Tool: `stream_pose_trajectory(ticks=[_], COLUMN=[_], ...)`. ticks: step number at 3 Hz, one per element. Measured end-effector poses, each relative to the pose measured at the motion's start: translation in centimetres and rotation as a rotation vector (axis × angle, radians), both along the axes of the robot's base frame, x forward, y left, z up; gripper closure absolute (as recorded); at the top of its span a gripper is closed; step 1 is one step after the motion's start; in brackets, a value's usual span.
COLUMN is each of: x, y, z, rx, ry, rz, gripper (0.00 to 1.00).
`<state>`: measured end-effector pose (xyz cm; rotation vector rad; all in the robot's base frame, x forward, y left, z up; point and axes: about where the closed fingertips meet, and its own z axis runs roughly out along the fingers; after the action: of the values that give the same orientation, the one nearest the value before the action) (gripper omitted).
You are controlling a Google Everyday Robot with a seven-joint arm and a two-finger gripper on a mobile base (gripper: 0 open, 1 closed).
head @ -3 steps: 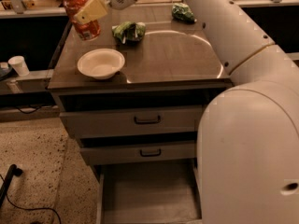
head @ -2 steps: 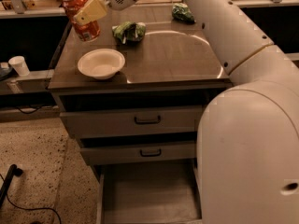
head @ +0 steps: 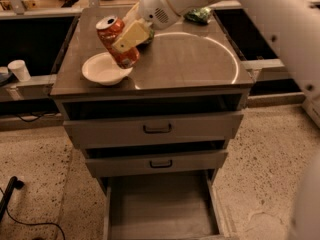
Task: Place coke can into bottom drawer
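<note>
Gripper [head: 123,43]: seen at the upper left, over the left part of the cabinet top [head: 195,59], at the end of the white arm [head: 170,1] reaching in from the upper right.
Grip: the jaws are clamped on the coke can [head: 109,30]; 1 pale yellow finger [head: 132,35] is laid across the can's side.
Coke can: held in the air and tilted, with its silver top turned up and to the left; its lower end is seen over the rim of the white bowl [head: 97,73].
White bowl: set on the cabinet top near the left front edge.
Green snack bag [head: 199,15]: left at the back of the cabinet top, well apart from the can.
Bottom drawer [head: 162,209]: pulled out under the 2 upper drawers [head: 155,129], which are fitted with black handles.
White cup [head: 20,70]: seen on a low ledge left of the cabinet.
</note>
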<state>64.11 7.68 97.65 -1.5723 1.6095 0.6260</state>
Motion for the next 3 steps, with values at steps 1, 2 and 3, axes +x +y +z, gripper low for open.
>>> stream_pose_trajectory(ticks=[1, 2, 3], x=[-4.1, -7.4, -7.9], y=[-4.9, -8.1, -8.8], z=[-2.2, -5.7, -6.8], rx=[-0.014, -0.043, -0.053], ry=[0.017, 0.063, 0.082], rz=[-0.054, -0.083, -0.091], gripper=[1.00, 1.00, 1.00])
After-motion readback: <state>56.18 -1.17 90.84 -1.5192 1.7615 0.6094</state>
